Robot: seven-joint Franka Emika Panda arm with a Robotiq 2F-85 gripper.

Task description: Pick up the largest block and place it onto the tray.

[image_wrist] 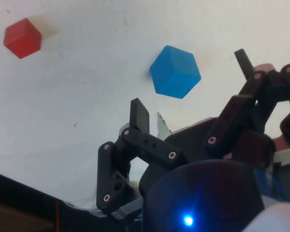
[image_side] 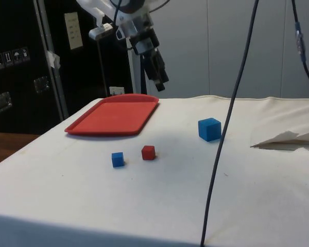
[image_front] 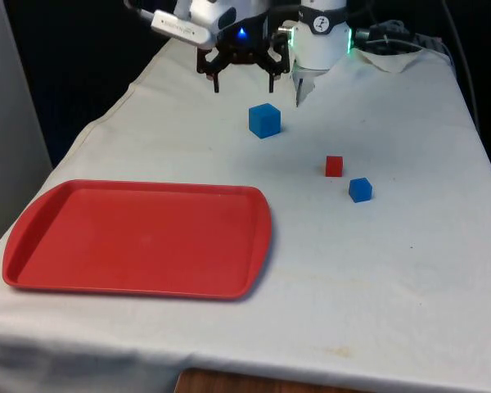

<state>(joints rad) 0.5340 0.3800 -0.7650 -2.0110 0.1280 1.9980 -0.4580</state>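
1. Gripper [image_front: 243, 82] hangs in the air at the table's far end, its black fingers [image_wrist: 139, 116] spread wide and holding nothing; the side view has it [image_side: 160, 81] tilted, above the cloth, between the tray and the largest block.
2. Large blue block [image_front: 264, 119] sits on the white cloth [image_front: 376, 270] near the gripper and a little to the front view's right of it, untouched; the wrist view shows the cube [image_wrist: 175, 71] beyond the fingertips, apart from them.
3. Small red block [image_front: 334, 166] and small blue block [image_front: 360, 189] lie close together but not touching, further to the front view's right and nearer the camera; both rest flat on the cloth [image_side: 159, 206].
4. Red tray [image_front: 33, 270] lies on the front view's left, well apart from all three blocks; its surface is bare.
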